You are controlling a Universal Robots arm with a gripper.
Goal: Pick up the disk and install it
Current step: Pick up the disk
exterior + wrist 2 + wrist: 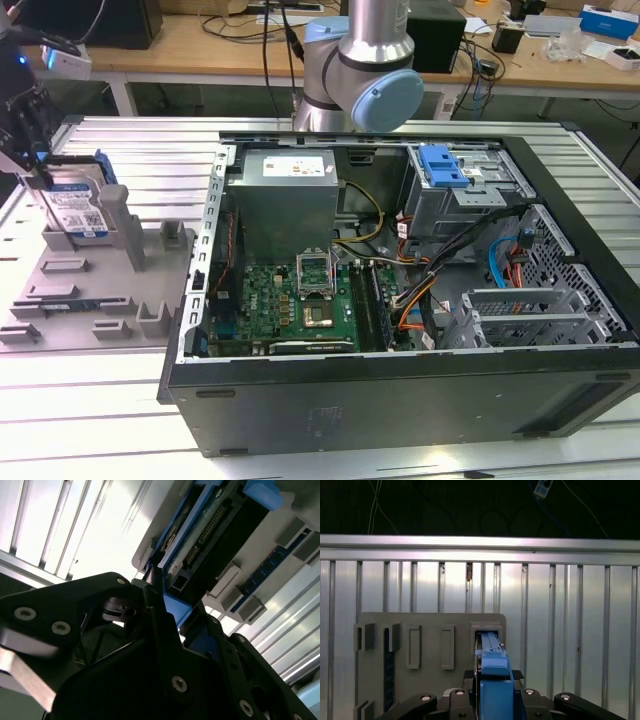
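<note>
**The disk: on edge at the grey fixture, left margin of the exterior view**

Exterior view, left to right.
- Far left, mid-height: the gripper reaches in from the upper left corner and is opening around the blue frame of the disk.
- The disk stands slightly tilted, label outward, with its lower end among the posts of the grey fixture on the ribbed metal table.
- Centre to right: open computer case holding a power supply, a green motherboard and, at upper right, a blue drive-bay latch.
- Top centre: arm joint.

Both wrist views: the disk runs between the black fingers.
</note>
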